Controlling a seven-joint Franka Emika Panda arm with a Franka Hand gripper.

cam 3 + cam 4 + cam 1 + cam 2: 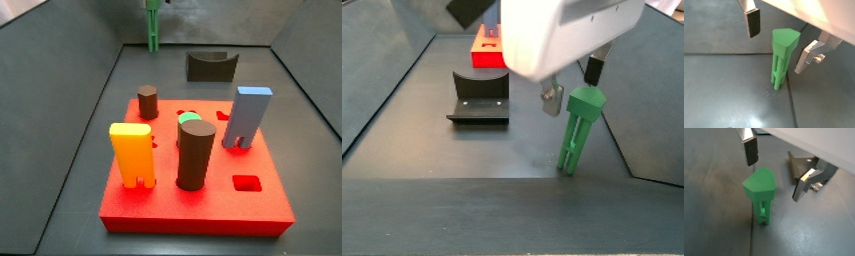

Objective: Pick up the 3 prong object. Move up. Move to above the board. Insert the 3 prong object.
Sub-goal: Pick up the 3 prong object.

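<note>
The 3 prong object (781, 57) is a tall slim green block. It stands upright on its prongs on the grey floor, and shows in both wrist views and both side views (760, 190) (577, 130) (152, 30). My gripper (775, 52) is open and low around the block's top. One finger (753, 22) is on one side and the other finger (807, 57) is on the opposite side, both with a gap to the block. The red board (201, 205) lies far from the block, at the other end of the bin.
On the board stand an orange-yellow pronged block (132, 155), a light-blue pronged block (247, 117) and two dark cylinders (197, 155). The dark fixture (480, 95) stands on the floor between board and green block. Sloping grey bin walls (80, 90) close in both sides.
</note>
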